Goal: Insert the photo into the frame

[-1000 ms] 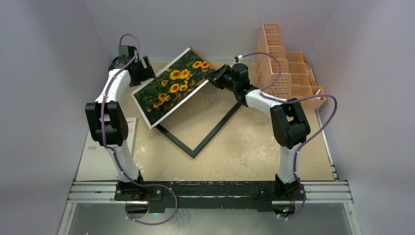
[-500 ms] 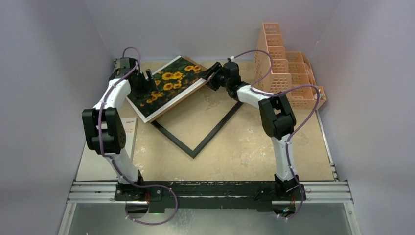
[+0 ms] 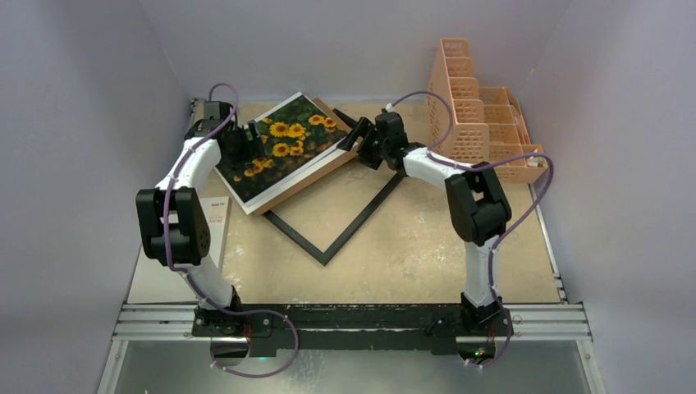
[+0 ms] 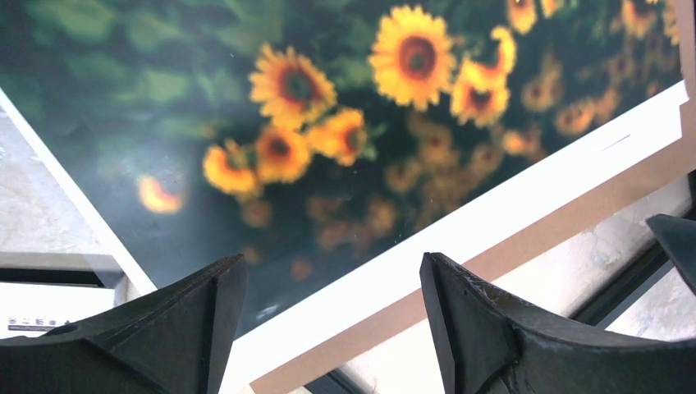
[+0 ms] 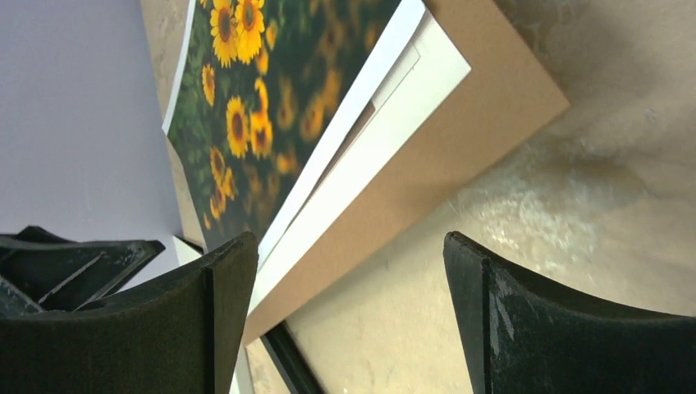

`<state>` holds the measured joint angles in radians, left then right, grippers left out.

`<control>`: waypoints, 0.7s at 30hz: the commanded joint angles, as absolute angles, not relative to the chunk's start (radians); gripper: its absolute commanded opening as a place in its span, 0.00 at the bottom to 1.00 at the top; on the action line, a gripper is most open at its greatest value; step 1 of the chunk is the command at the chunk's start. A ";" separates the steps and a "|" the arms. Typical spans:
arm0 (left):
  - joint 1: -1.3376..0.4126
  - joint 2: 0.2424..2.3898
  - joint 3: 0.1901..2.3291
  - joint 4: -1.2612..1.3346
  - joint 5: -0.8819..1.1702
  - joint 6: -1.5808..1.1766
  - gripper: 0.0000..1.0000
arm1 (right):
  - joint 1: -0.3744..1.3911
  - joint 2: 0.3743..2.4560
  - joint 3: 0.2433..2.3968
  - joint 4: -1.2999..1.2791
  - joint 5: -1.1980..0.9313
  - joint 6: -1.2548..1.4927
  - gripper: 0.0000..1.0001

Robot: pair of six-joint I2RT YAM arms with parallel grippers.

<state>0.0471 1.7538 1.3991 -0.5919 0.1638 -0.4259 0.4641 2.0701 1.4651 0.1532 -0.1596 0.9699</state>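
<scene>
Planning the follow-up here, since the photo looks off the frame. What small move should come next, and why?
Probably close the left fingers on the edge of the photo lying below them, then nudge it toward the opening of the frame. Both pairs of fingers stand open, and the photo covers only the frame's far-left part.

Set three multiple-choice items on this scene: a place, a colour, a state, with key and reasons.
1. Where is the peach organizer? A. far right of the table B. near left C. near middle
2. The frame is which colour? A. white B. black C. red
3. The right gripper is: A. shut on the organizer B. shut on the frame C. open
Key: 1 A, it shows at the far right in the top view; 2 B, its thin bars look black; 3 C, its fingers stand wide apart.
</scene>
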 commanded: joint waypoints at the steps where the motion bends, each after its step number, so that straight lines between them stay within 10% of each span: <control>1: 0.015 1.706 1.373 -0.568 0.192 -0.414 0.80 | 0.494 1.948 1.413 0.080 -0.085 0.867 0.83; 21: -0.231 1.663 1.090 -0.316 0.305 -0.490 0.72 | 0.670 2.047 1.367 -0.099 -0.094 0.612 0.51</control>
<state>-0.1864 1.6752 1.1336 -0.4484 0.2989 -0.4541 0.6529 2.0430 1.3811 -0.0471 -0.1204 0.6857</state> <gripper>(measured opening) 0.736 0.513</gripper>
